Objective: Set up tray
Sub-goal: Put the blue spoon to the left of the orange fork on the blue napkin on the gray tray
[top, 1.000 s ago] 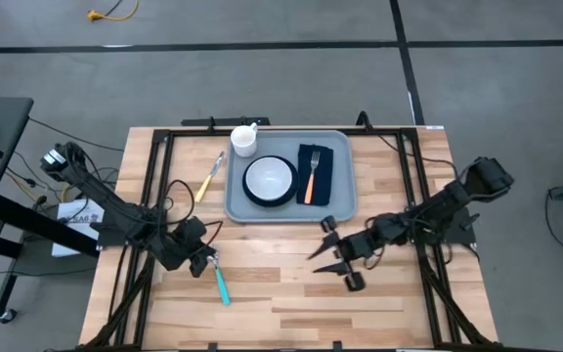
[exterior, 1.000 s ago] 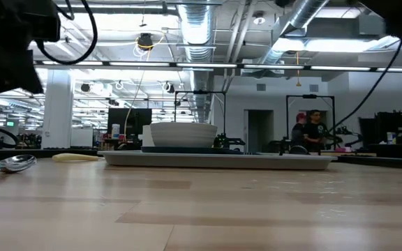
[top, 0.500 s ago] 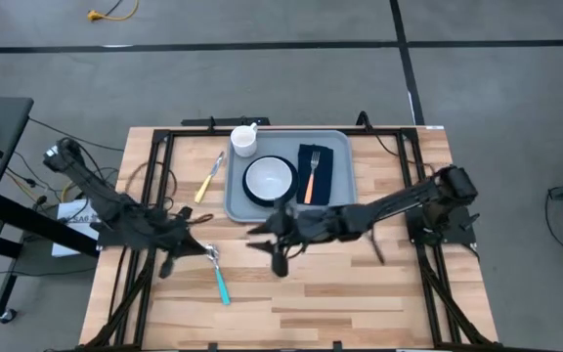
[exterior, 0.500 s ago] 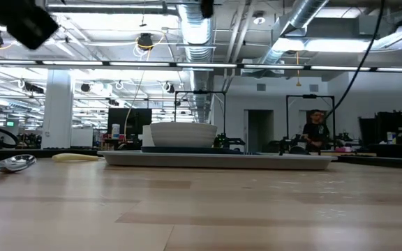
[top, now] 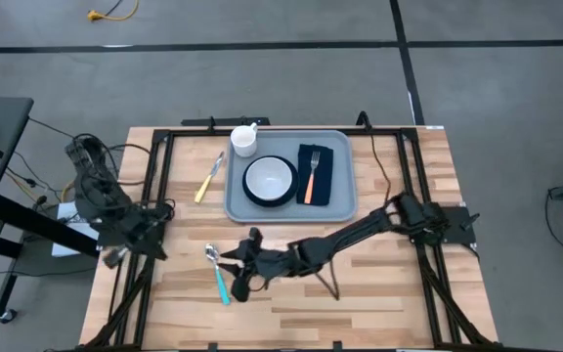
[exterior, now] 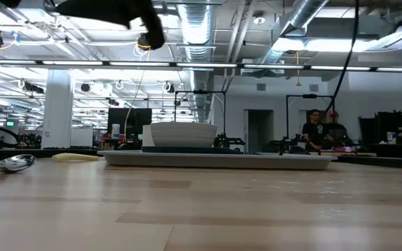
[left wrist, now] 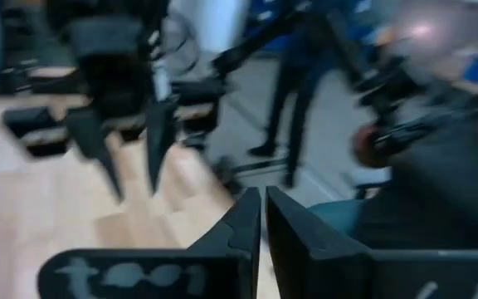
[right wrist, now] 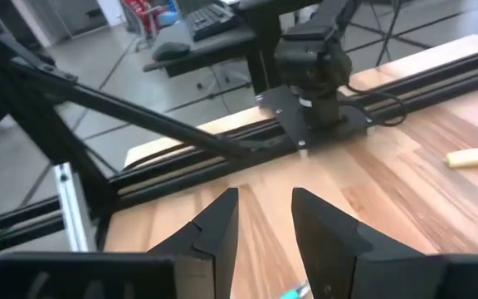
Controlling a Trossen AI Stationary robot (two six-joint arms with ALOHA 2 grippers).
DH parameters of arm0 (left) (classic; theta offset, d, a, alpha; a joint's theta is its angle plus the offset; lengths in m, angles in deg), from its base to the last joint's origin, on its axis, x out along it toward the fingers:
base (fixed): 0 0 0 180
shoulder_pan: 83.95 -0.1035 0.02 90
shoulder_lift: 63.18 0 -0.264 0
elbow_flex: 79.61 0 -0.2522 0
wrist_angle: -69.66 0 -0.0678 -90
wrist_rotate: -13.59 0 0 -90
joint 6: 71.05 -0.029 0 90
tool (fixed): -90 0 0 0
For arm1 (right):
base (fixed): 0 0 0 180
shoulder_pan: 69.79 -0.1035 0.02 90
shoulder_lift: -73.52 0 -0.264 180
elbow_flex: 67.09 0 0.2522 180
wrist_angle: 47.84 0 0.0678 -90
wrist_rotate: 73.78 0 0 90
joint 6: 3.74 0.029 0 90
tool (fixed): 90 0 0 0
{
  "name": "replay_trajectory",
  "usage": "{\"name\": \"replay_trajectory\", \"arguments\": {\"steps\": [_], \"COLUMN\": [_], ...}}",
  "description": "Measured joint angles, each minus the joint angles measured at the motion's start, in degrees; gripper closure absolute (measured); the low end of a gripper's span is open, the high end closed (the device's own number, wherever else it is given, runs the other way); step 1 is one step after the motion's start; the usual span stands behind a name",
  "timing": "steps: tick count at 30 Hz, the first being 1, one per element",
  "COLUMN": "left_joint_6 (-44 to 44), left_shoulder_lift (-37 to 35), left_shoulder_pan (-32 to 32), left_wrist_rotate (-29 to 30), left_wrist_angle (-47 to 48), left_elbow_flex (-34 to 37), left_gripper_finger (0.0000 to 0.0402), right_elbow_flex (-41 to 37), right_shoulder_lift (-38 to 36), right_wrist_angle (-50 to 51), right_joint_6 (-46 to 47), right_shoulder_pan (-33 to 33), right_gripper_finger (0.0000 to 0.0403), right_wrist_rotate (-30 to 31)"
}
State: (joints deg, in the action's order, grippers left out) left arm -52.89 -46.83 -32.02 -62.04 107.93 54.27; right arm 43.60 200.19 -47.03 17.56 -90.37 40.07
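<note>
Right end effector point(top: 238, 279) swung from lower right to lower centre, fingers apart, empty; left end effector point(top: 115, 256) retreated to the left edge, pressed together. Tray point(top: 345, 200) upper centre of bench point(top: 389, 293): stiff, light, slick plastic; grip its raised rim.

1 tray point(top: 345, 200), 1 plate point(top: 249, 192), 1 bowl point(top: 269, 178), 1 napkin point(top: 324, 174), 1 fork point(top: 311, 179), 1 spoon, 1 knife, 1 mug point(top: 244, 140), 2 pincers point(top: 246, 270)

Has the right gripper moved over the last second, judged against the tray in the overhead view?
Yes. The right gripper has swung from below the right corner of the large grey-blue plastic tray leftward across the table, to beside the teal-handled spoon; its jaws are apart.
</note>
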Motion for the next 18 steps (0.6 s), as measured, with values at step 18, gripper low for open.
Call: {"name": "replay_trajectory", "arguments": {"steps": [18], "left_joint_6": [-0.7], "left_shoulder_lift": [-12.6], "left_shoulder_pan": [1.0], "left_wrist_rotate": [-17.1], "left_wrist_angle": [1.9], "left_elbow_flex": [0.0], "left_gripper_finger": [0.0393], "right_elbow_flex": [36.9], "right_shoulder_lift": [28.6], "right_wrist_angle": [0.9], "right_joint_6": [2.5], "right_shoulder_pan": [0.0], "right_gripper_finger": [0.0293], "right_wrist_rotate": [1.6]}}
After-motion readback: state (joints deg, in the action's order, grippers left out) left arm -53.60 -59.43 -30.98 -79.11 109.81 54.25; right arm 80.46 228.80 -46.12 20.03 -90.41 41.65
